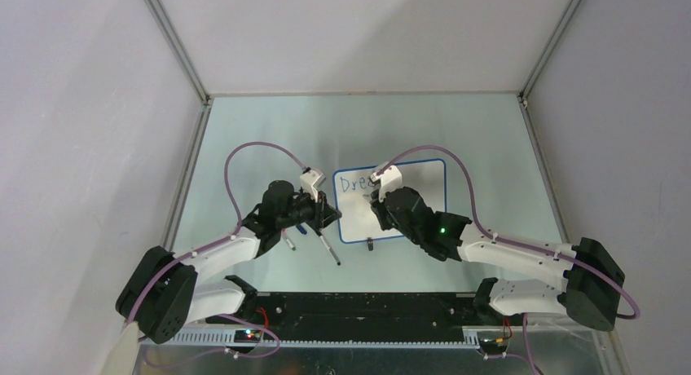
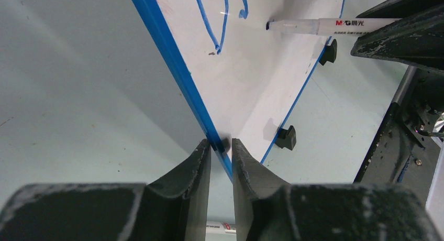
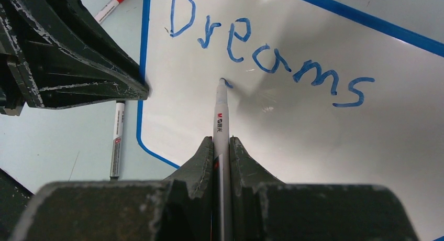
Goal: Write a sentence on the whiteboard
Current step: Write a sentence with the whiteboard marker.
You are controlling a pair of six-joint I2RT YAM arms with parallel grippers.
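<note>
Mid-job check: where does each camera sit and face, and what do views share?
Top external: above and behind the bases, looking down at the table, left arm, right arm and the whiteboard.
Left wrist: on that wrist, looking along the left gripper clamping the whiteboard's rim.
Right wrist: looking along the right gripper holding the marker below the sentence.
Shared: both wrist views show marker and whiteboard.

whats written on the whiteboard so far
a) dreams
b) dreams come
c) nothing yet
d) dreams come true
a: in the right wrist view the sentence on the whiteboard reads only "Dreams", with the marker tip at a small first stroke below it.
</note>
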